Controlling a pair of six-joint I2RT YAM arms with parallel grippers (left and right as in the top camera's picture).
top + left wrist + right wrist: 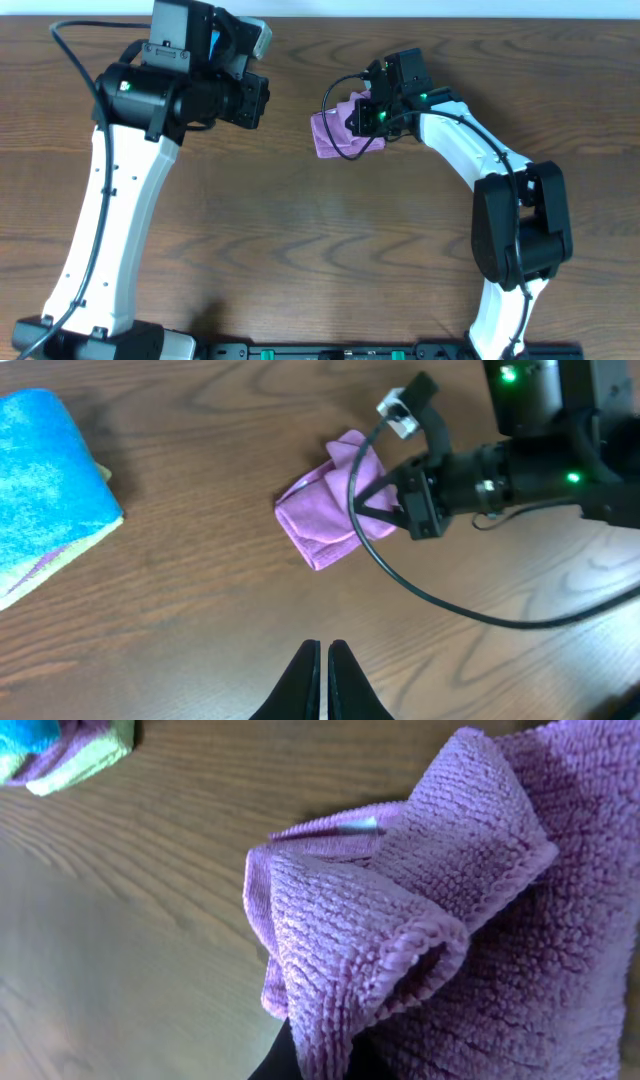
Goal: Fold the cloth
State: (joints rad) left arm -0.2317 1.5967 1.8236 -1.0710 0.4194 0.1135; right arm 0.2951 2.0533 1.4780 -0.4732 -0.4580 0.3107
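- your right gripper [378, 502] is pinching a raised fold of the cloth [325, 520], with the fingers clamped on its edge.
- the cloth is lying bunched and partly doubled near the middle of the table [300, 250], toward the far side.
- judgement: you are mid-fold. carry the held edge low and straight across to the opposite edge, and let go only when the layers are lying flat.
- risk: the soft pile is likely to roll under itself if you drag it.
- your left gripper [322, 660] is hanging over bare wood, with the fingers pressed together and holding nothing. it could be pinning the free side.
- the surface is smooth brown wood grain, offering little grip.
- a blue cloth [45, 470] is sitting on a yellow-green cloth [75, 545], well apart from the work.
- beyond the far edge a pale strip [450, 8] is showing, too little to identify.
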